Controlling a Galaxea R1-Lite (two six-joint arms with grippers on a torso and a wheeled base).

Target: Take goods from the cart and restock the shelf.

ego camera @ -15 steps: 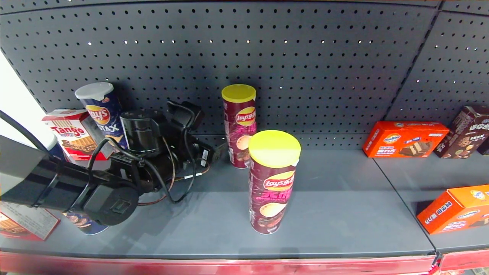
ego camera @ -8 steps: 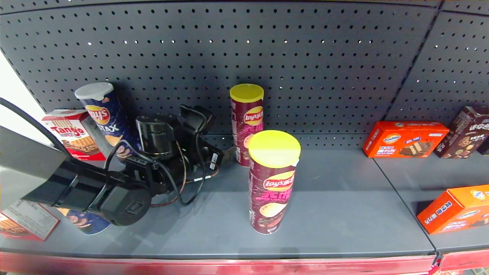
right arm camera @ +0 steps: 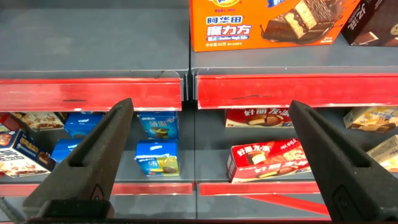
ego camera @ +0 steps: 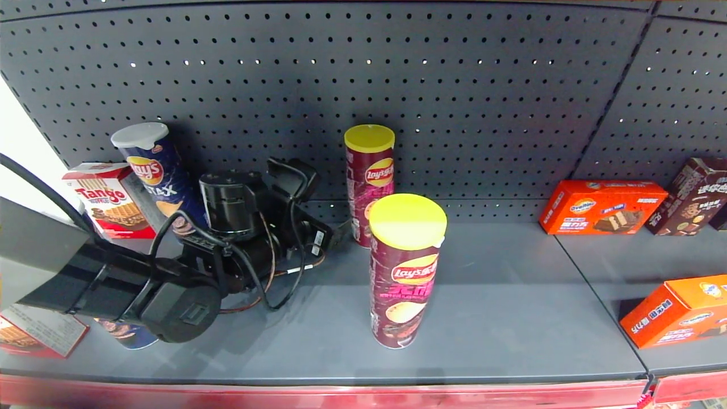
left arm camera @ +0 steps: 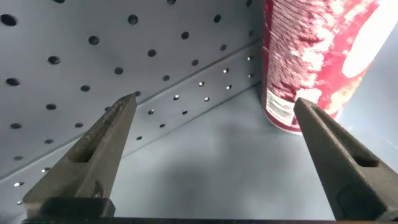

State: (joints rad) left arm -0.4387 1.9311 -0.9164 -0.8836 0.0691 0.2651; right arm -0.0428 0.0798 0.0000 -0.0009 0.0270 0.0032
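Maroon, yellow-lidded: rear can (ego camera: 369,182) stands upright by the pegboard (ego camera: 454,85) on the grey shelf (ego camera: 500,307); 2nd can (ego camera: 404,272) stands upright nearer the front edge. Left hand (left arm camera: 214,101) released, empty, just beside the rear can's base. Right hand (right arm camera: 211,101) released, empty, facing lower shelves (right arm camera: 93,87).

We note shelf (ego camera: 511,307) and pegboard back (ego camera: 454,85): matt grey painted metal. Chip can (ego camera: 402,295): glossy printed wrap, smooth plastic lid (ego camera: 408,220). Orange box (ego camera: 602,207): glossy card.
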